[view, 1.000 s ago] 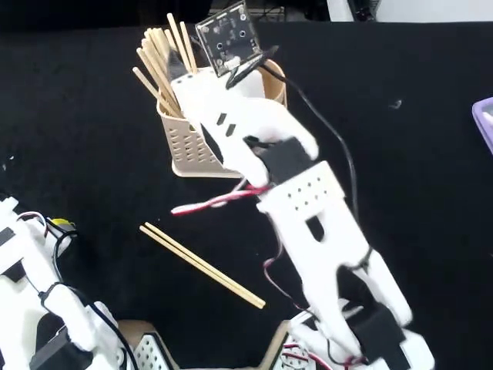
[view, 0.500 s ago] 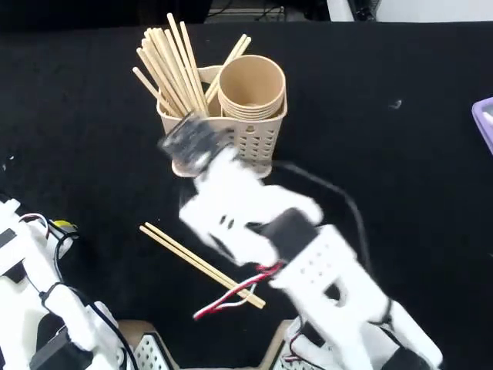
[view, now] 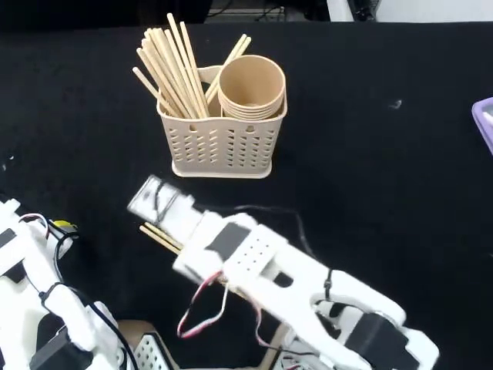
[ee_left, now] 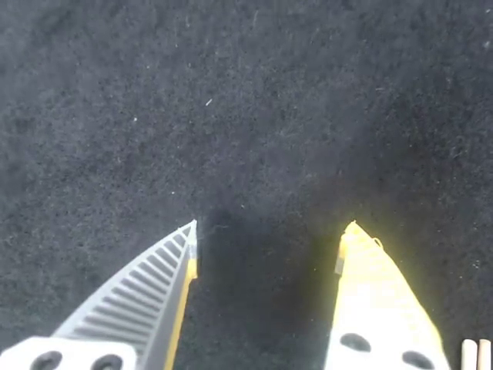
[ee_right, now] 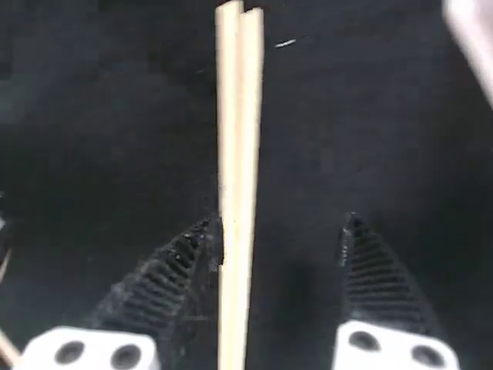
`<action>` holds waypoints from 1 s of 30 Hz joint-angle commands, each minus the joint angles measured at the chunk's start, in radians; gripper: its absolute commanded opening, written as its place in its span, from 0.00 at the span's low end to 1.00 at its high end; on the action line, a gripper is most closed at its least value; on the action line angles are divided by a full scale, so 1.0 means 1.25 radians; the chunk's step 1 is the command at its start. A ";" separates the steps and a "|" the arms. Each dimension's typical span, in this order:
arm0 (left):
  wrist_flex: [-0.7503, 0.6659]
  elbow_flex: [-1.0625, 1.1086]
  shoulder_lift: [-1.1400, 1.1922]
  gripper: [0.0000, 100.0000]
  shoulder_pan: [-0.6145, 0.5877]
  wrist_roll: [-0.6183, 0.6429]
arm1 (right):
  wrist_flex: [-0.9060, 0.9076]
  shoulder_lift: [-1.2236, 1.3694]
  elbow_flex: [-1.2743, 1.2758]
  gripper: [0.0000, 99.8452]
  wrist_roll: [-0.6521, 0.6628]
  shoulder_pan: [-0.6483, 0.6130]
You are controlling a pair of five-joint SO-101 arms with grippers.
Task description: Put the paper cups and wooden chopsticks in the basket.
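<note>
Right hand (ee_right: 279, 222) has swung from basket (view: 223, 146) to loose chopsticks (ee_right: 237, 116), open, empty, astride them; judged light, stiff: grip both mid-length.

The high camera is looking down from above on the black table (view: 400, 193), far enough off to be taking in the basket (view: 222, 146) at upper centre and both arms along the lower edge. The left wrist camera is pointing close at the bare table past the left gripper (ee_left: 271, 225). The right wrist camera is peering close past the right gripper (ee_right: 279, 222) at the loose chopsticks (ee_right: 237, 154); the same loose chopsticks (view: 158, 233) are showing left of centre in the high view.
</note>
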 commanded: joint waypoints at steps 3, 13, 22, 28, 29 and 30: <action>-0.010 -0.008 -0.002 0.29 0.006 0.000 | 0.015 0.008 -0.012 0.25 0.009 -0.086; -0.010 -0.008 -0.002 0.29 0.006 0.000 | -0.020 0.075 -0.018 0.25 0.009 -0.061; -0.010 -0.006 -0.009 0.29 0.006 0.000 | -0.018 0.288 -0.121 0.25 0.066 0.041; -0.010 -0.007 -0.007 0.29 0.006 0.000 | 0.007 0.307 -0.131 0.08 0.110 -0.006; -0.010 -0.007 -0.007 0.29 0.006 0.000 | 0.007 0.305 -0.131 0.02 0.117 -0.010; -0.010 -0.007 -0.007 0.29 0.006 0.000 | 0.010 0.301 -0.131 0.01 0.117 -0.014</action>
